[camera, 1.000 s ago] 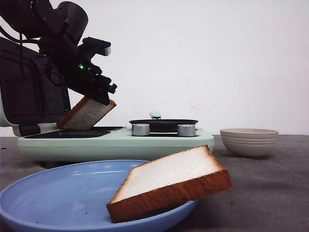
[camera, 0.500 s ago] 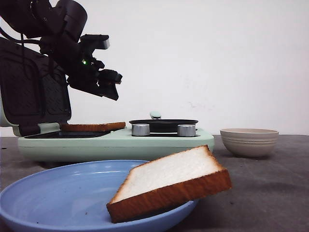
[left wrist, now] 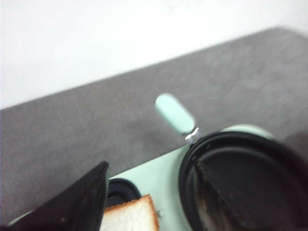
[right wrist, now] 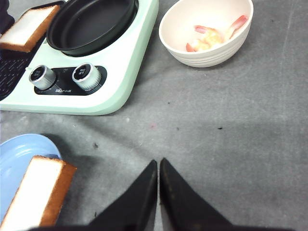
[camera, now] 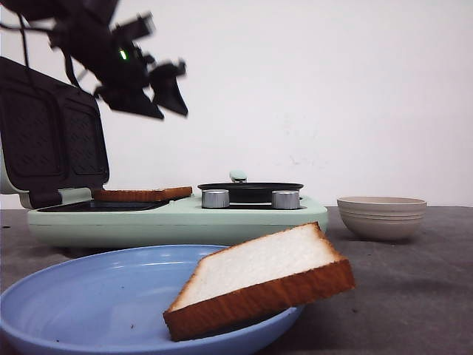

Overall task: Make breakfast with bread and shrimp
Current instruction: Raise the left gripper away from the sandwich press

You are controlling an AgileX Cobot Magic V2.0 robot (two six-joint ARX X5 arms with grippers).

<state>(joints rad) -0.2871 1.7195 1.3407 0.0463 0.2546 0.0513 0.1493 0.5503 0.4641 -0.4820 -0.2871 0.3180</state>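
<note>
One bread slice [camera: 142, 194] lies flat on the grill plate [camera: 111, 205], long edge sideways.

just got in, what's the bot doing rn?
It's making breakfast. One bread slice lies flat on the grill plate of the green cooker, and the left gripper hangs open and empty above it. The second slice rests on the rim of the blue plate. The shrimp sit in the beige bowl, untouched. The right gripper is shut and empty over the bare table.
</note>
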